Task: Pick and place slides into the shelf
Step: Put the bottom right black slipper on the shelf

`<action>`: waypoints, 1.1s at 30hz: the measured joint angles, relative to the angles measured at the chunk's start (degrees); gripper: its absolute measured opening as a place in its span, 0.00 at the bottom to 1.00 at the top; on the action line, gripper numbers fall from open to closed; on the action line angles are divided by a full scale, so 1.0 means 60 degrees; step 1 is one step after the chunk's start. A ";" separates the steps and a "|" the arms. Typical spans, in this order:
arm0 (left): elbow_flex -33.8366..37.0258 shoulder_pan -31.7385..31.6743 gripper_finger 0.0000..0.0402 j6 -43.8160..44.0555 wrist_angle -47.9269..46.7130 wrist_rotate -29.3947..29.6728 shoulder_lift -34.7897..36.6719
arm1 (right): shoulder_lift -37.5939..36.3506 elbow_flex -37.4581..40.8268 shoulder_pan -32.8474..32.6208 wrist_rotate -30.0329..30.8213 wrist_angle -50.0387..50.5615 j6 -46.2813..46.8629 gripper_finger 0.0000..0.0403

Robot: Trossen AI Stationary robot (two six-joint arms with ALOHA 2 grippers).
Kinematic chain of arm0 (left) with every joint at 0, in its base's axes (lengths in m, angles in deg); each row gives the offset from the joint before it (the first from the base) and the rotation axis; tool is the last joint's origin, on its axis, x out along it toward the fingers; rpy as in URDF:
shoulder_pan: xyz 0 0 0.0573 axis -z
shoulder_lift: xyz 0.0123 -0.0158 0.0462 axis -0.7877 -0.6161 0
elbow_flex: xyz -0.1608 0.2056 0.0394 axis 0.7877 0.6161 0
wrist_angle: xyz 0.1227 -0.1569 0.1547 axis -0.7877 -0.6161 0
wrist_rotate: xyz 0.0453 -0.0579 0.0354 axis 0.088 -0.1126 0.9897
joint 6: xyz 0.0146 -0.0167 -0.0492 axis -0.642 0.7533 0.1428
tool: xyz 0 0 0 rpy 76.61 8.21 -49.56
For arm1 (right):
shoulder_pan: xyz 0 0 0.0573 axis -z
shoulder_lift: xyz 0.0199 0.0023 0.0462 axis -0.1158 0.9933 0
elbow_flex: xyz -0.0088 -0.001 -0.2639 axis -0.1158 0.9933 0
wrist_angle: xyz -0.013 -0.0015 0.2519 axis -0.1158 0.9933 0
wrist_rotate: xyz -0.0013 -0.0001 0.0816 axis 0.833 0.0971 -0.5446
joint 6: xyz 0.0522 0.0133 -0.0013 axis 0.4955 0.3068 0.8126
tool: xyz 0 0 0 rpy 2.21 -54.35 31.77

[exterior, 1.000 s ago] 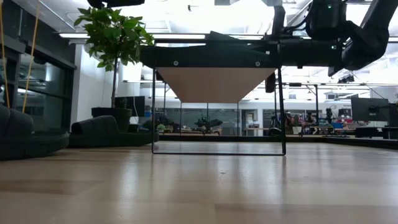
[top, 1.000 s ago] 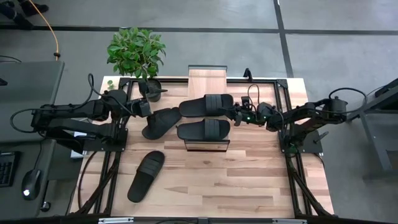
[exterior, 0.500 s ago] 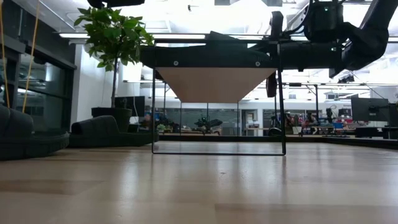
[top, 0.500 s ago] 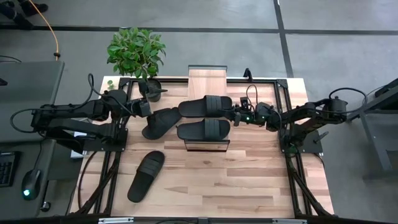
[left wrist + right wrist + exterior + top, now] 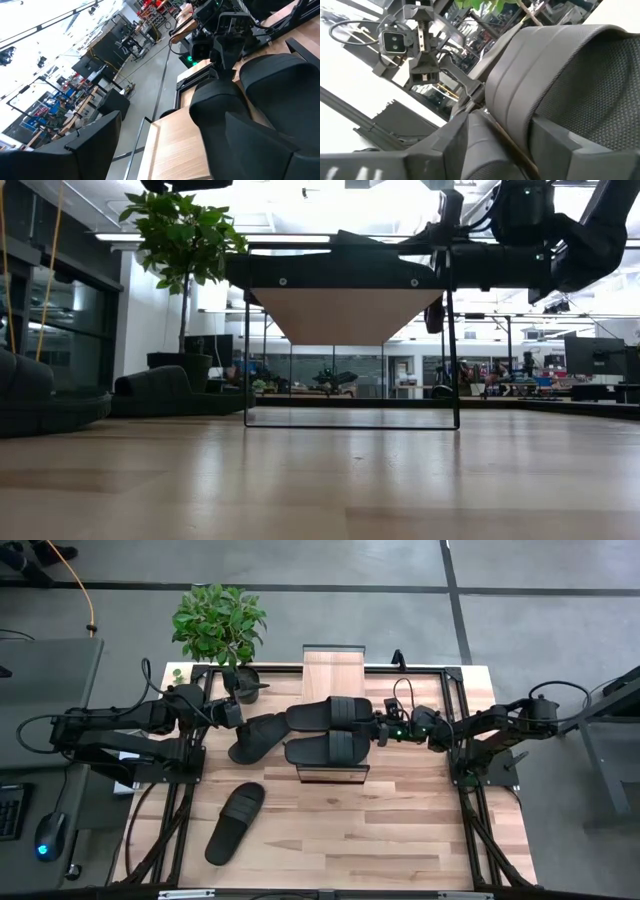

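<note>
Two black slides lie side by side on top of the light-wood shelf point(image 5: 332, 667), a far one point(image 5: 330, 712) and a near one point(image 5: 328, 749). A third slide point(image 5: 258, 736) lies on the table against the shelf's left side. A fourth point(image 5: 235, 822) lies flat on the near left of the table. My right gripper point(image 5: 379, 727) is open and level at the far slide's right end, one finger on either side of it. My left gripper point(image 5: 234, 712) hangs open left of the shelf, just beyond the third slide. My right gripper comes level from the table's right, and its fingers point(image 5: 555, 147) stand on either side of the far slide's right end point(image 5: 492, 150). I cannot tell whether they touch it. The slide lies on the shelf top.
A potted plant point(image 5: 220, 625) stands at the far left corner. Dark frame rails point(image 5: 478, 815) run along the table's left and right sides. Bare tabletop point(image 5: 410, 835) lies near and to the right of the shelf.
My right gripper has opened at the far slide's right end, staying where it was. The far slide has shifted slightly to the left and toward the near slide, and lies on the shelf.
</note>
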 joint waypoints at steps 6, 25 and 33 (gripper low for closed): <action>0.0000 -0.0001 0.84 0.0003 0.0000 0.0000 0.0000 | 0.0000 0.0000 0.0012 0.0023 -0.0021 0.0095 0.48; 0.0000 0.0000 0.84 0.0004 -0.0002 0.0000 0.0000 | -0.2391 0.0000 0.0022 0.0237 0.3746 0.0124 0.48; 0.0000 -0.0001 0.84 0.0007 0.0007 0.0000 0.0000 | -0.2829 0.0000 0.0022 0.0290 0.4333 0.0064 0.48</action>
